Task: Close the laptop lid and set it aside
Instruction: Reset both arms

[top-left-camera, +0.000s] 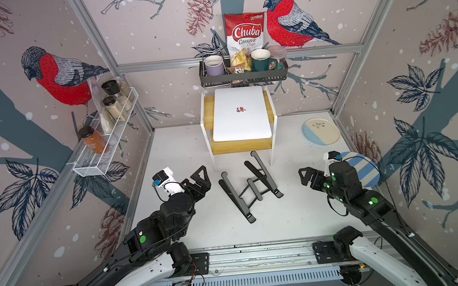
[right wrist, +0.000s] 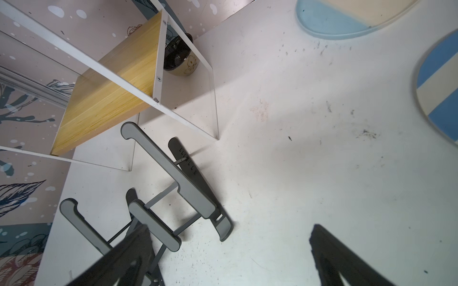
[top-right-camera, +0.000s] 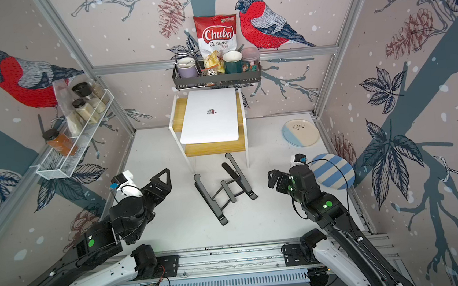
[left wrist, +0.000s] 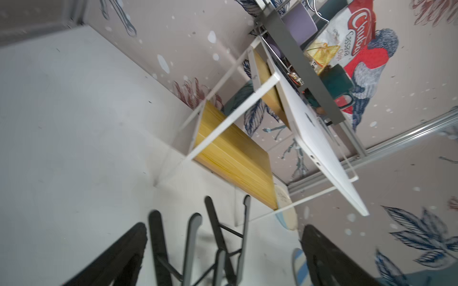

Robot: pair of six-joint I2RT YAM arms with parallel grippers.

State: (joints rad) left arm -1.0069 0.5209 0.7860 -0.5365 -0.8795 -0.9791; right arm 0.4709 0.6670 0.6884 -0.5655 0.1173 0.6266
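Observation:
The silver-white laptop lies flat on top of a small white-framed wooden shelf at the back of the table. The laptop lid is down, its logo facing up. My left gripper hovers open at the front left, well short of the laptop. At the front right my right gripper is also open. Neither holds anything.
A black folding stand lies on the table between the grippers. A cream-and-blue plate and a striped plate sit at the right. A dark wall rack with mugs hangs above the laptop. A dark bowl sits under the shelf.

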